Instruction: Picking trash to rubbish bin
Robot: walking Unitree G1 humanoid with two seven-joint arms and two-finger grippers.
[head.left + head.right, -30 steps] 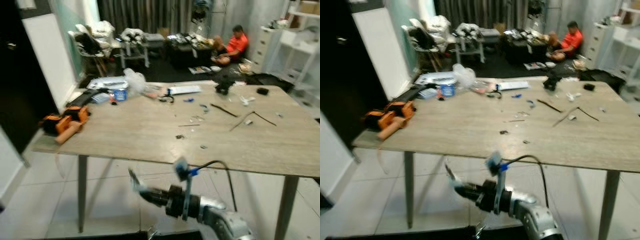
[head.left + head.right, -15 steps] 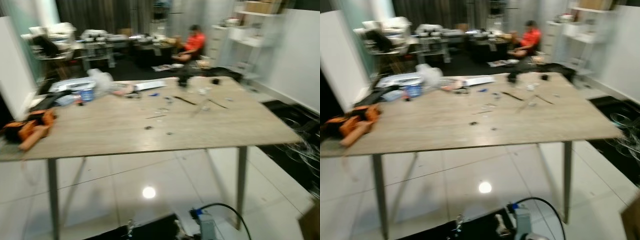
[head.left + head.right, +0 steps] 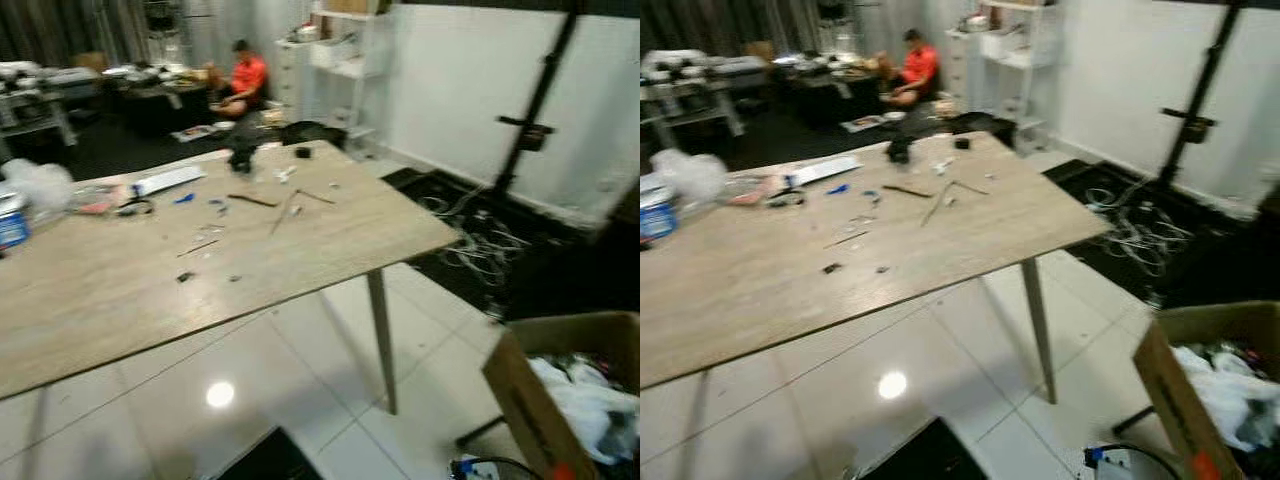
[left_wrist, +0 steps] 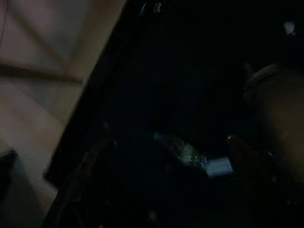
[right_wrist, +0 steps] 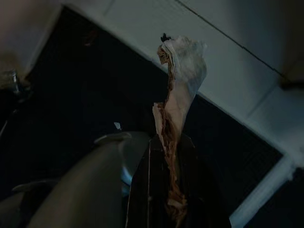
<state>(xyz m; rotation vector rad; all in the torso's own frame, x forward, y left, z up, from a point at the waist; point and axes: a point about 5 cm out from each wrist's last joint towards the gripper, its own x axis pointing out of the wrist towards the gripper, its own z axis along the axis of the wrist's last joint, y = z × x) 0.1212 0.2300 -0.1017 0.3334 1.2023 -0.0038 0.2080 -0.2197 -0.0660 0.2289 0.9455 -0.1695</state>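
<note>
- An open brown cardboard box (image 3: pixel 525 400) holds crumpled white trash (image 3: pixel 590 395).
- The right gripper (image 5: pixel 173 156) clamps a torn brown-and-white paper scrap (image 5: pixel 183 71); the left gripper's jaws cannot be told.
- A pale wood-grain table (image 3: pixel 120 290) stands on white tiles (image 3: pixel 330 360).

No text, label or brand I can read anywhere. Frames too blurred & dark; no numbers or signs legible either.
</note>
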